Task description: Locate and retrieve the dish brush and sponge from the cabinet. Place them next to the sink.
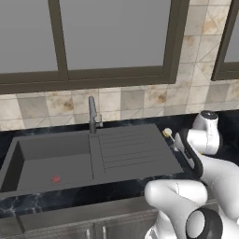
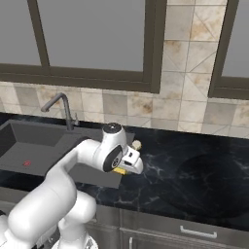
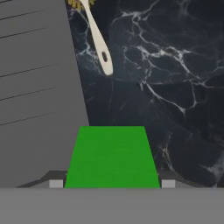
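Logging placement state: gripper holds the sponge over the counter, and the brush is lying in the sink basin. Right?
Not quite. The brush lies on the black counter beside the sink's drainboard, not in the basin, as the hand view shows. The gripper does hold the sponge over the counter.

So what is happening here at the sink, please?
The robot's gripper holds the green sponge between its fingers, low over the black marble counter just beside the sink's ribbed drainboard. The dish brush already lies on the counter next to the drainboard. The sponge looks about to be put down near it.
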You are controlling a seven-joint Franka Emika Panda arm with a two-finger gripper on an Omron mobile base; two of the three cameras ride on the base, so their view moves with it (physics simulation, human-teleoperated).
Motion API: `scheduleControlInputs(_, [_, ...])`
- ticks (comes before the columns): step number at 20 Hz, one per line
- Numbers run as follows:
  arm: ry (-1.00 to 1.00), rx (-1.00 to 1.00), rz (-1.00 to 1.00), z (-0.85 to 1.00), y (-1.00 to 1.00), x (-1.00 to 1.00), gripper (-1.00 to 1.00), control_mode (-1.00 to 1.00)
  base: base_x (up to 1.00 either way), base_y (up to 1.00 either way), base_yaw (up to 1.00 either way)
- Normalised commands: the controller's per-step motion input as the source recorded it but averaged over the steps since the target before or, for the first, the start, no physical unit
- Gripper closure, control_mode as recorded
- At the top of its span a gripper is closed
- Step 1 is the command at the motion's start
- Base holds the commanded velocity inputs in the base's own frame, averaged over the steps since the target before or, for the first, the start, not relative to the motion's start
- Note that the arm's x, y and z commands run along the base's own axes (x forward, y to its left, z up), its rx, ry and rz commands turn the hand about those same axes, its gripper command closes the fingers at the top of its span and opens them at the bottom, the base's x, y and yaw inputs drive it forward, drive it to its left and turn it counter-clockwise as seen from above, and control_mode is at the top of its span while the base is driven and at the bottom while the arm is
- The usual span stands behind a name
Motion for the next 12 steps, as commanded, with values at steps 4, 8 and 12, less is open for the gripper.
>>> scheduleControlInputs(4, [-0.06,0.0,0.01,-0.28,-0.04,0.17,1.0,-1.0,0.0,0.0,0.0])
scheduleControlInputs(8, [-0.01,0.0,0.01,-0.21,-0.13,0.22,1.0,-1.0,0.0,0.0,0.0])
scheduleControlInputs(12, [0.0,0.0,0.0,-0.24,-0.11,0.14,1.0,-1.0,0.0,0.0,0.0])
